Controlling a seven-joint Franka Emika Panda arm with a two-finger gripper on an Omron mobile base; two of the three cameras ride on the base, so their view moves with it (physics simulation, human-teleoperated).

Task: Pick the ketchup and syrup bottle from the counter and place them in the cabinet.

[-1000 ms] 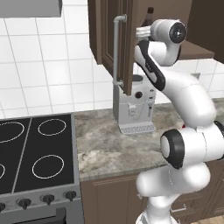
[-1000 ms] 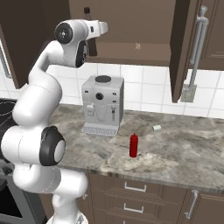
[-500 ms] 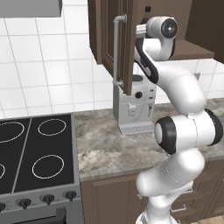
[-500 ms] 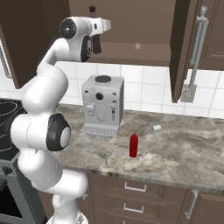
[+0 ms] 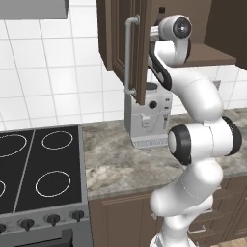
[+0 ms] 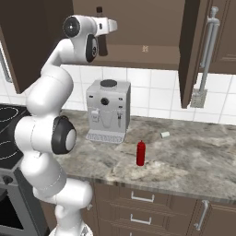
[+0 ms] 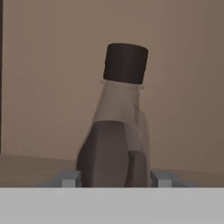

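One bottle is up in the cabinet (image 6: 138,55) and one is down on the counter (image 6: 193,156), so we're about halfway by my reckoning. The syrup bottle (image 7: 118,131) sits right in front of the hand camera, dark cap up, leaning a little across the frame — though that lean may just be the hand's roll, hard to say. Behind it, the plain brown inner wall, and the shelf floor below.

Now the risk: if the bottle isn't flat on the shelf at release, it could tip or roll toward the open front. A sideways pull-out could knock it too, or clip the open door (image 5: 140,53).

The gripper (image 7: 114,178) has its tips either side of the bottle's body, set at about the bottle's width; it looks clamped on the bottle, though contact itself is hard to confirm.

Meanwhile the ketchup (image 6: 141,153) stands upright on the counter, near the coffee machine (image 6: 108,110), waiting its turn.
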